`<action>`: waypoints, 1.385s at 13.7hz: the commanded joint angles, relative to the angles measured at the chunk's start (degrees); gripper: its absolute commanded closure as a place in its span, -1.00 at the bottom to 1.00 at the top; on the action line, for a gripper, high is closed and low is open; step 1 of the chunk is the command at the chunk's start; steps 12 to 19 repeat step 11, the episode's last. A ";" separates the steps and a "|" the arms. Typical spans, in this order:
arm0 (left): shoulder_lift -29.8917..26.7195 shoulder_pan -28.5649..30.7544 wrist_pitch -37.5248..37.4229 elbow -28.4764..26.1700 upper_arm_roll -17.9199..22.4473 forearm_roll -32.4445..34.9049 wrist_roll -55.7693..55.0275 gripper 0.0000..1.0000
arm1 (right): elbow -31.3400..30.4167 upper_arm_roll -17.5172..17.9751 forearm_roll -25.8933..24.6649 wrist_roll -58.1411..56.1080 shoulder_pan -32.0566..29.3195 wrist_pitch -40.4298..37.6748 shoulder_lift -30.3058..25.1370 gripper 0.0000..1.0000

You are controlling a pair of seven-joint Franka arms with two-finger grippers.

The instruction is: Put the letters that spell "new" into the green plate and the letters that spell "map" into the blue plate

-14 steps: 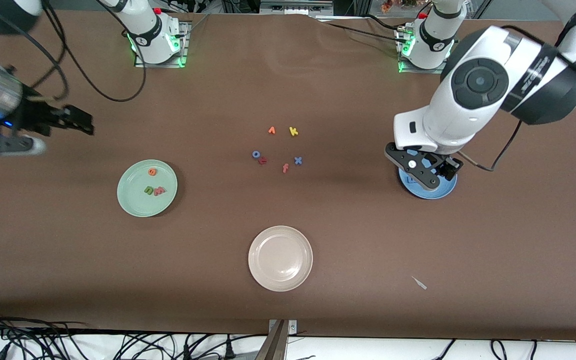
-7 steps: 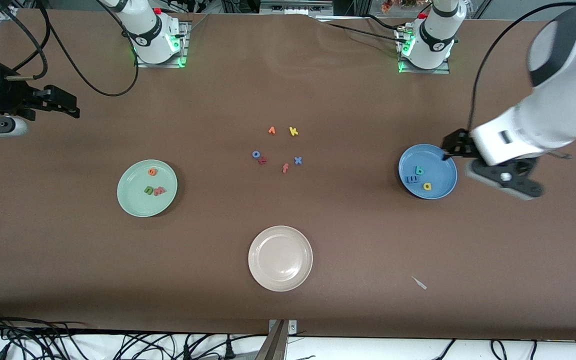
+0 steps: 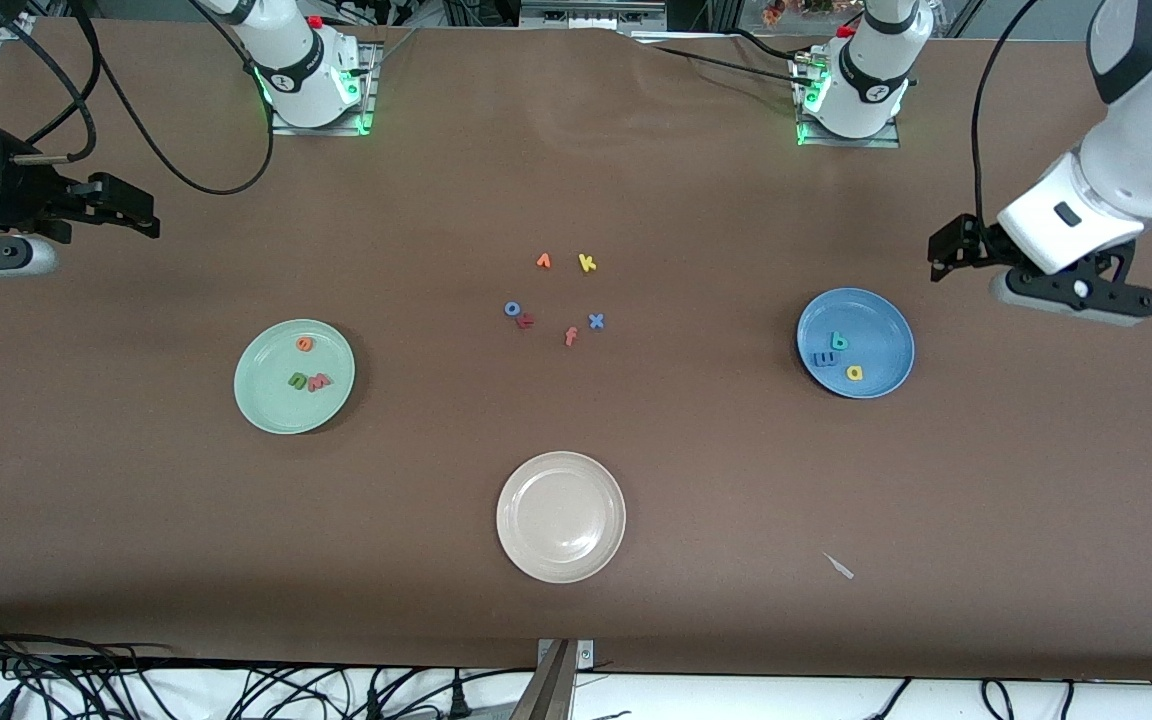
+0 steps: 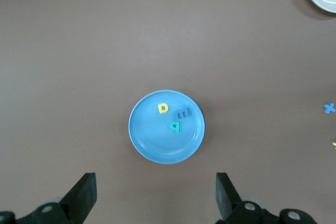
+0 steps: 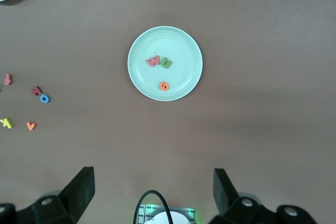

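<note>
The pale green plate [image 3: 266, 400] holds an orange e [image 3: 304, 344], a green n [image 3: 296, 380] and a salmon w [image 3: 319, 381]. The right wrist view shows this green plate [image 5: 181, 45] too. On the blue plate [image 3: 881, 330] lie a teal p [image 3: 839, 342], a light-blue m [image 3: 822, 359] and a yellow a [image 3: 854, 373]. The left wrist view looks down on that blue plate [image 4: 152, 140]. My left gripper [image 3: 948, 252] hangs open and empty over bare table beside the blue plate; its own view shows the left gripper [image 4: 155, 195] holding nothing. My right gripper [image 3: 136, 212] hovers open at the right arm's end of the table. The right gripper [image 5: 152, 190] is also empty.
Loose letters lie mid-table: an orange v [image 3: 543, 261], a yellow k [image 3: 587, 263], a blue o [image 3: 512, 308], a red letter [image 3: 526, 321], an f [image 3: 570, 336] and a blue x [image 3: 596, 321]. A cream plate [image 3: 561, 516] sits nearer the camera. A white scrap [image 3: 839, 566] lies near it.
My left arm has risen off the blue plate and swung toward its end of the table, uncovering the three letters. The right arm drew back slightly, then held still.
</note>
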 commanded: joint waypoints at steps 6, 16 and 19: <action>-2.68 -2.99 -0.72 -2.65 3.32 -1.39 -6.11 -1.00 | 0.10 -1.50 0.96 -0.91 -0.09 -0.01 -0.11 -1.00; -1.62 -2.73 -3.36 -0.71 3.23 -2.71 -6.19 -1.00 | 0.10 -1.41 0.35 -0.99 -0.09 0.17 0.24 -1.00; -1.62 -2.73 -3.36 -0.71 3.23 -2.71 -6.19 -1.00 | 0.10 -1.41 0.35 -0.99 -0.09 0.17 0.24 -1.00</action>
